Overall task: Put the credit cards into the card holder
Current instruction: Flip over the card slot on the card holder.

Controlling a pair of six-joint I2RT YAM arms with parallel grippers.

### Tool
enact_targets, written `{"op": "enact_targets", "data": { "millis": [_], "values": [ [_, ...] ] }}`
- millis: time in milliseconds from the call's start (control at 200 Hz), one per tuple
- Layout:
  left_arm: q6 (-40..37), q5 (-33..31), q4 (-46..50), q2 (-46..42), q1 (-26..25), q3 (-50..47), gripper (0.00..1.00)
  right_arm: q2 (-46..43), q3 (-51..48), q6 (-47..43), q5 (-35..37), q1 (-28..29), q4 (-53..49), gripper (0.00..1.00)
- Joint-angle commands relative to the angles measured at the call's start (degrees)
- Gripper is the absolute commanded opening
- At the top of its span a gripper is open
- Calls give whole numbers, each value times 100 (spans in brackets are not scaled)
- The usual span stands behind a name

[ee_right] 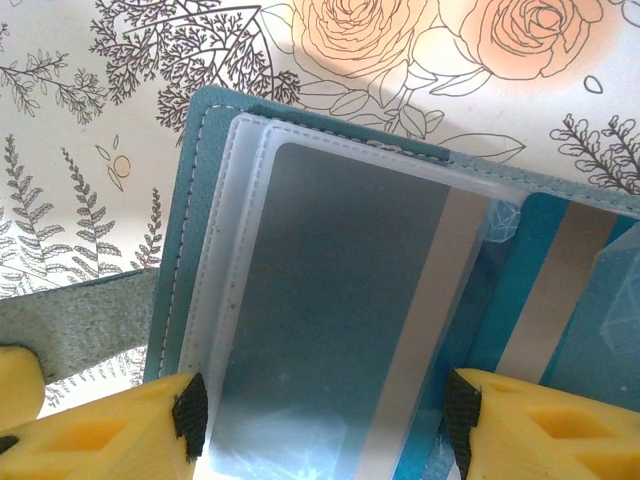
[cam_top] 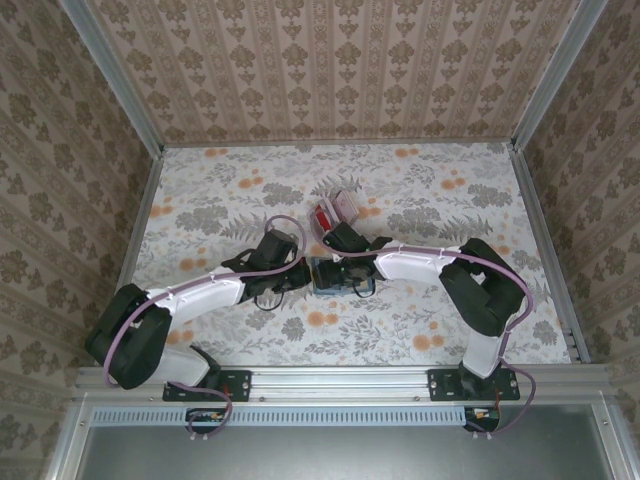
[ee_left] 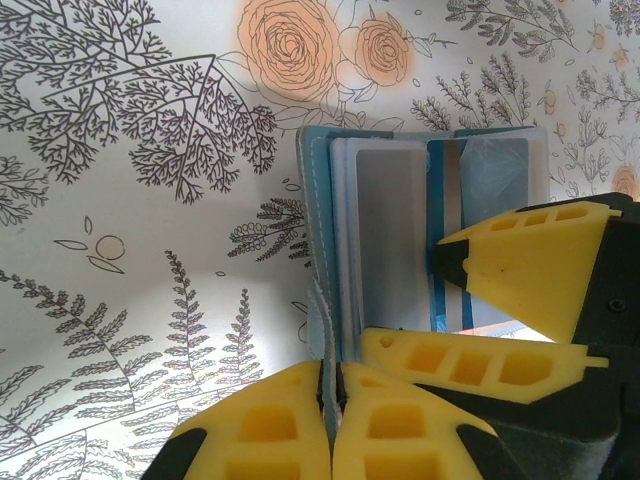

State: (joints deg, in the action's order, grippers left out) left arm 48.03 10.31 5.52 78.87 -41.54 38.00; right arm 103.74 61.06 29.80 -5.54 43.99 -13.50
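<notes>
Left gripper point(ee_left: 328, 425) pinches the 9 o'clock flap point(ee_left: 317, 330) of the teal folding wallet point(ee_left: 316, 190); right gripper point(ee_right: 325, 415), grip unclear, straddles a grey plastic card point(ee_right: 340, 300) likely needing pushing home.

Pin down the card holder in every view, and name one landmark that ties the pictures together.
Top external: the card holder lies at mid-table, slightly below picture centre.
Left wrist: the card holder lies open, centre-right, with its teal edge upright in mid-picture.
Right wrist: the card holder spans most of the picture, with its teal corner at upper left.
Shared landmark: the orange roses printed on the table cover, near the holder.
</notes>
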Motion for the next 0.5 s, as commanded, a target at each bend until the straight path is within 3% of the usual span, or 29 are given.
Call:
{"op": "enact_targets", "data": {
  "millis": [0,135,270,495],
  "values": [
    [59,11,-79,-148,-2,52,0,234,-17,-5,276,-6,-144,64],
    [68,-16,-67,-205,-3,32,0,242,15,-31,306,-3,-174,62],
    [84,-10,-70,-275,-3,40,0,272,47,-34,268,-1,-199,70],
    [75,-4,-33,-311,1,94,0,521,141,-5,297,32,-231,72]
  ]
}}
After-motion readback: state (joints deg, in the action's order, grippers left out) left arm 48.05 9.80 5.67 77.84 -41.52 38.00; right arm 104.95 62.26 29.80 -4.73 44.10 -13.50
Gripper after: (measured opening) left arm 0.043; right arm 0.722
